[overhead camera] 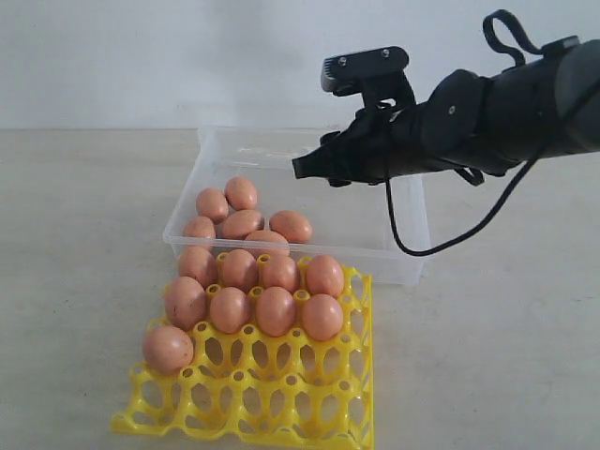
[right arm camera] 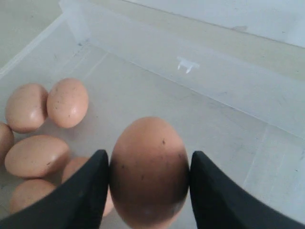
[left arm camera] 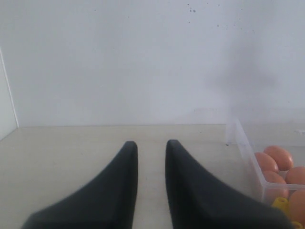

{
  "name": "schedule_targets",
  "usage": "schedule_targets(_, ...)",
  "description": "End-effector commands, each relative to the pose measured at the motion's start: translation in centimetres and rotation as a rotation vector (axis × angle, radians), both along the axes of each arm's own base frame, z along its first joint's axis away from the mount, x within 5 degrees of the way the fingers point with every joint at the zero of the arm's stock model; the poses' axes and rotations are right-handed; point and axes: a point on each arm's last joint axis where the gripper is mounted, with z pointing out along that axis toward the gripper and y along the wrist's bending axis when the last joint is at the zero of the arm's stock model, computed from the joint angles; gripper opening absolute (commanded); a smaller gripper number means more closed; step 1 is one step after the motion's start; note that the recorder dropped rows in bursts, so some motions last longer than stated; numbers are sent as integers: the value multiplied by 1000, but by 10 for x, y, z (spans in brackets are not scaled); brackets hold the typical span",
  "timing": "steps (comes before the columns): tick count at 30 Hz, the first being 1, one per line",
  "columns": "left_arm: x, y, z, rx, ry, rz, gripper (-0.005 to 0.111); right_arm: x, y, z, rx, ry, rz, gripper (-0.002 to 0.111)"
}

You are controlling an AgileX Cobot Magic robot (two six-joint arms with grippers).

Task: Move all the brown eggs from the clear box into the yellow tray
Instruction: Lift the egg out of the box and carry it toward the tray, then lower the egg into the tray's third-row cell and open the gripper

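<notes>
Held above the clear box [overhead camera: 409, 246], my right gripper [overhead camera: 302, 169] [right arm camera: 150, 153] is shut on one brown egg [right arm camera: 148, 171], its two fingers pressing the egg's sides. Several more brown eggs [overhead camera: 242, 223] [right arm camera: 67, 102] lie loose in the box's near left part. The yellow tray [overhead camera: 281, 394] sits just in front of the box with several eggs [overhead camera: 276, 311] in its back two rows and one egg [overhead camera: 168, 348] at the left of the third row. My left gripper [left arm camera: 151, 143] is open over bare table, left of the box [left arm camera: 243, 143], and is outside the exterior view.
A pale wall rises behind the beige table [overhead camera: 506, 356]. A black cable [overhead camera: 412, 246] hangs from the right arm over the box's right end. The tray's front rows of cups [overhead camera: 253, 403] hold nothing.
</notes>
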Motion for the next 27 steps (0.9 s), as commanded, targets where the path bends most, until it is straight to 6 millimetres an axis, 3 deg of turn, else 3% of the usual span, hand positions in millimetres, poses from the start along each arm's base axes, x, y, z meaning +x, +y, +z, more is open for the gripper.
schedule_targets(1,0,-1,-1,-3,0,-9,22,-15,-10,17,-6,-67,-1,0)
schedule_targets(6,0,-1,-1,-3,0,-9,22,-15,-6,43,95,-222,-73,0)
schedule_targets(10,0,-1,-1,-3,0,-9,22,-25,22,62,350,-349,-75,0)
schedule_targets(13,0,-1,-1,-3,0,-9,22,-37,41,68,447,-350,120,0)
schedule_targets(18,0,-1,-1,-3,0,-9,22,-87,73,77,723,-118,715,0)
schedule_targets(21,0,-1,-1,-3,0,-9,22,-109,84,85,807,-68,845,0)
schedule_targets(25,0,-1,-1,-3,0,-9,22,-124,94,74,822,-74,801,0)
schedule_targets(27,0,-1,-1,-3,0,-9,22,-125,79,47,855,-62,613,0)
